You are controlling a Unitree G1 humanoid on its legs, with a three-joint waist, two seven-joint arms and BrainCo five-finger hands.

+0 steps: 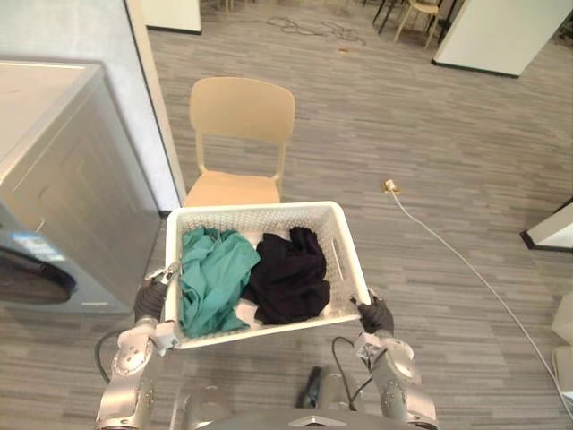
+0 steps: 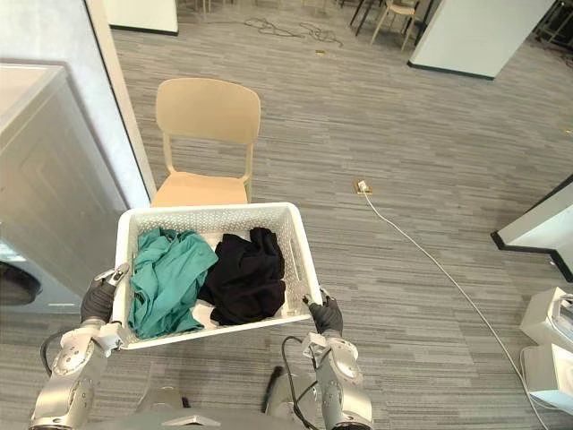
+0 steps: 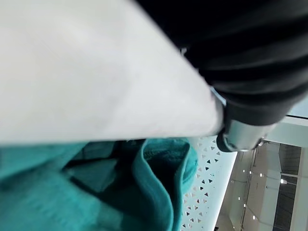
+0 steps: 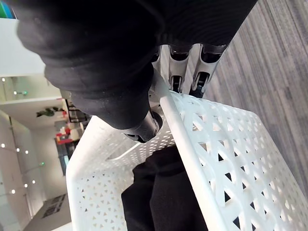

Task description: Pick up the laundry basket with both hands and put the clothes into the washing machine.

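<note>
A grey front-loading washing machine [image 1: 63,197] stands at the robot's left, its dark round door low on the near face. Grey wood-look plank flooring [image 1: 430,134] runs across the rest of the room. A beige plastic chair [image 1: 240,134] sits straight ahead, just beyond a white perforated plastic laundry basket [image 1: 260,211], which is held up off the floor in front of the robot's body. Inside the basket, a crumpled teal garment [image 1: 213,278] fills the left half and a bunched black garment [image 1: 288,278] the right, the two touching in the middle. The right hand [image 1: 376,315] clamps the basket's near right corner, with its fingers [image 4: 202,79] down the outside wall and its thumb hooked over the rim. The left hand [image 1: 149,300] meets the left rim. Its close view is mostly blurred rim and teal cloth, so it seems to be curled round the edge, though the grip cannot be read clearly. A thin white cable [image 1: 448,251] trails over the floor to the right, well clear of the basket. The basket hangs from thin rim holds at one corner and the left side, so turning left towards the machine could let it tilt or slip and spill the clothes. The chair close ahead could catch the far rim if the robot swings wide.
</note>
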